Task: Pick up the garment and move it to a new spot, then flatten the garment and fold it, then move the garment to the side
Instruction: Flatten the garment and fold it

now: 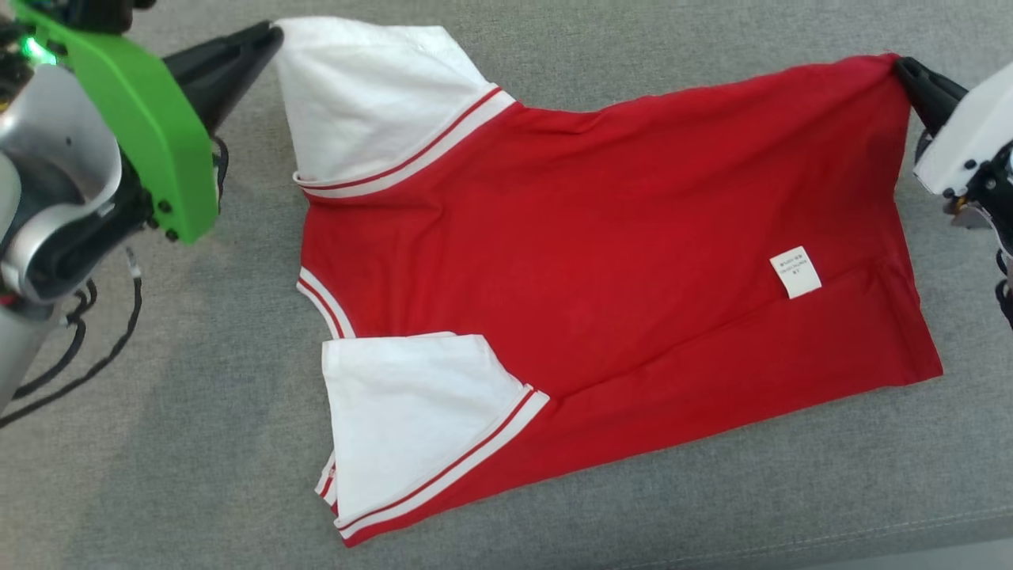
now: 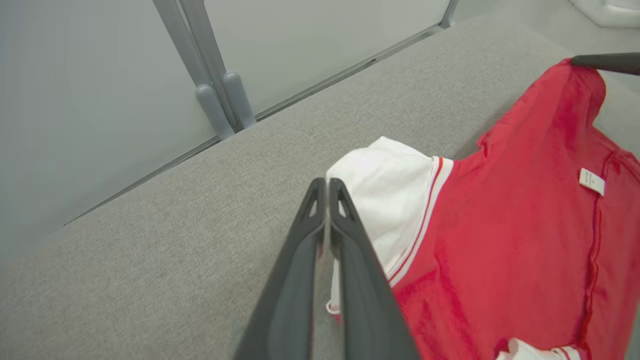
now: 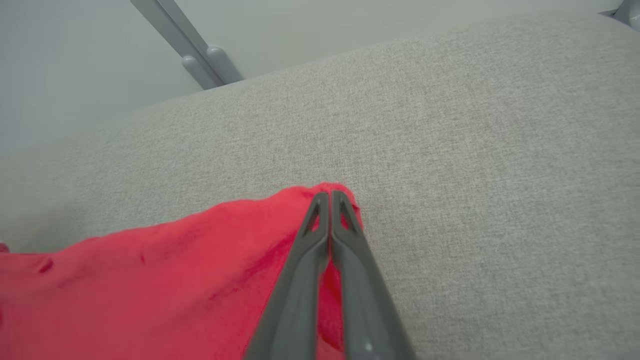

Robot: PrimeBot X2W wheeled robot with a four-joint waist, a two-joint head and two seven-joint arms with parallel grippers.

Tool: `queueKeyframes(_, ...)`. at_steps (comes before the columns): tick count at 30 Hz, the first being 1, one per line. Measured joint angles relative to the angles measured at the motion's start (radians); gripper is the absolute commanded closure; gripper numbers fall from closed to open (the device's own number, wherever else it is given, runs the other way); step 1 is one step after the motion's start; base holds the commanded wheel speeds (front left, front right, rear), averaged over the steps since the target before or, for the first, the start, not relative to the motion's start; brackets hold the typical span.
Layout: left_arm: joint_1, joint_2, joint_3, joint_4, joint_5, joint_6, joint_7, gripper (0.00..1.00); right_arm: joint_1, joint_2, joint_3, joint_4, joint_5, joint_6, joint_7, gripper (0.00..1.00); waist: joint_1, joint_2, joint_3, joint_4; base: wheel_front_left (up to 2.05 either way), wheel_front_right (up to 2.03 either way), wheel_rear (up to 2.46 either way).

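Note:
The garment (image 1: 617,261) is a red shirt with white sleeves and red-and-white trim, spread on the grey cushion with a small white label on its right part. My left gripper (image 1: 273,33) is shut on the far corner of the upper white sleeve (image 2: 385,185); in the left wrist view my left gripper (image 2: 327,181) pinches that sleeve's edge. My right gripper (image 1: 902,67) is shut on the far right corner of the red hem, and in the right wrist view my right gripper (image 3: 329,194) has its tips closed over the red cloth (image 3: 200,280).
The grey fabric cushion (image 1: 198,443) runs under everything, with its front seam at the lower right. Behind it stands a pale wall with a grey metal post (image 2: 210,75). Black cables (image 1: 87,348) hang by my left arm.

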Motion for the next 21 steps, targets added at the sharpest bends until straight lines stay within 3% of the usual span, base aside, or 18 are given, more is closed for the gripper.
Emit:
queueKeyframes(10,0.296,0.143,0.030,-0.312,-0.123,0.110,-0.044,1.00,0.210,-0.057,-0.068,-0.133,0.048,0.000,0.026,1.00,0.0000,0.0000,-0.048,0.057,0.00,0.00,0.00)
queueKeyframes(17,0.475,0.189,0.015,-0.434,-0.157,0.159,-0.111,1.00,0.333,-0.060,-0.113,-0.184,0.048,0.000,0.048,1.00,-0.0001,0.0000,-0.069,0.085,0.00,0.00,0.00)
queueKeyframes(21,0.543,0.222,-0.002,-0.472,-0.121,0.175,-0.148,1.00,0.393,-0.059,-0.144,-0.194,0.044,0.000,0.050,1.00,0.0000,0.0000,-0.076,0.094,0.00,0.00,0.00)
